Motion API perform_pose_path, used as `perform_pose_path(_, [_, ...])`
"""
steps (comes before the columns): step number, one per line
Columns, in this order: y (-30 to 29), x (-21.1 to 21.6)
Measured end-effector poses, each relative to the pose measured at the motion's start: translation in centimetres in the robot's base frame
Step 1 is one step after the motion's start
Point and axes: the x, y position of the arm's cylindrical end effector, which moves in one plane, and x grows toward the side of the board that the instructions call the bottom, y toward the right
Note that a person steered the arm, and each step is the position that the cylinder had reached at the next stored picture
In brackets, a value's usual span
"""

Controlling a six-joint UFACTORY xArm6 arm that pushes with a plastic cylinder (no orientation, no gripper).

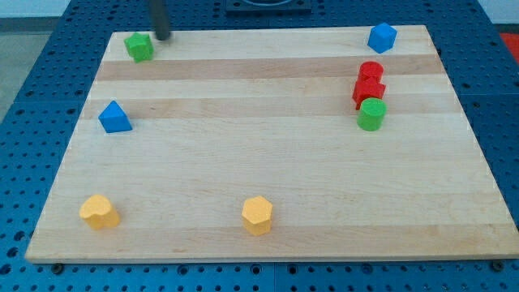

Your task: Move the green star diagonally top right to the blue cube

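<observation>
The green star [139, 47] lies at the top left of the wooden board [268, 186]. The blue cube [382, 37] sits at the top right corner. My tip [162, 36] is just to the right of the green star and slightly above it, very close to it; I cannot tell if it touches. The rod comes down from the view's top edge.
A red cylinder [371, 70] and a red star-like block [369, 89] stand stacked close above a green cylinder [372, 115] at the right. A blue triangle [114, 118] lies at the left. Two yellow blocks [99, 212] [257, 215] lie near the bottom.
</observation>
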Motion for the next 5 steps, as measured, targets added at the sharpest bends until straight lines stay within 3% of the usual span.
perform_pose_path(1, [-6.7,0.7])
perform_pose_path(2, [-6.7,3.2])
perform_pose_path(4, [5.6,7.8])
perform_pose_path(5, [9.0,9.9])
